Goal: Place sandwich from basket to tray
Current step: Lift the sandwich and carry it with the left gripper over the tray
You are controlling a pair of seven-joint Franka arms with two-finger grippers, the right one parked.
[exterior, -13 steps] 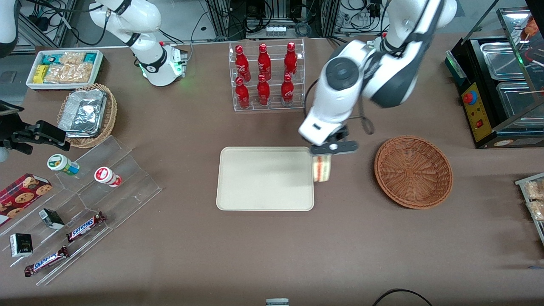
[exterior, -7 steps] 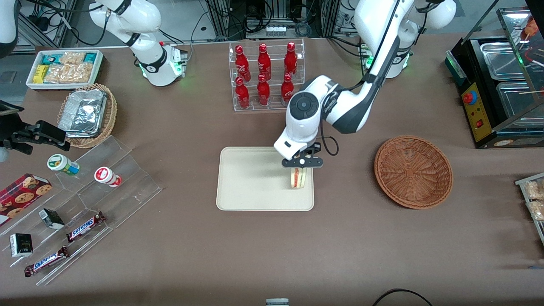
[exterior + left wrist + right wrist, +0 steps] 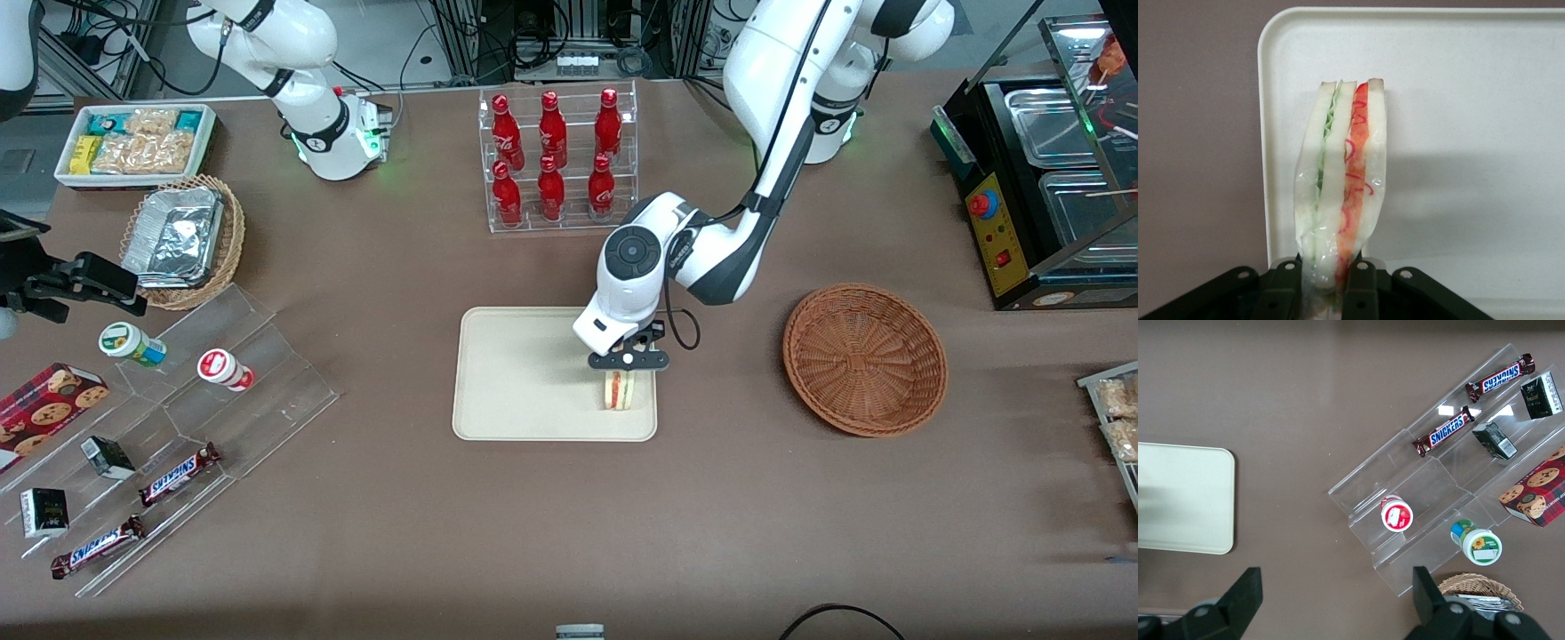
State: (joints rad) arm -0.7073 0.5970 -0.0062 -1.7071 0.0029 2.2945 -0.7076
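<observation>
While it stands on edge over the tray point(image 3: 524, 373), the sandwich point(image 3: 620, 389) is pinched between the two dark fingers point(image 3: 1286, 288) of the gripper point(image 3: 627, 360) — the wrist view shows them clamped on the wrapped wedge's narrow end, with its green and red-orange filling layers facing the camera. It sits at the tray's end nearest the basket point(image 3: 865, 359), close to the rim; whether it touches the tray floor cannot be told. That reddish-brown wicker basket lies well apart, toward the working arm's end of the table. A clear rack of red bottles point(image 3: 556, 160) stands farther from the front camera than the tray — a stepped acrylic stand with chocolate bars point(image 3: 1443, 431) lies toward the parked arm's end
</observation>
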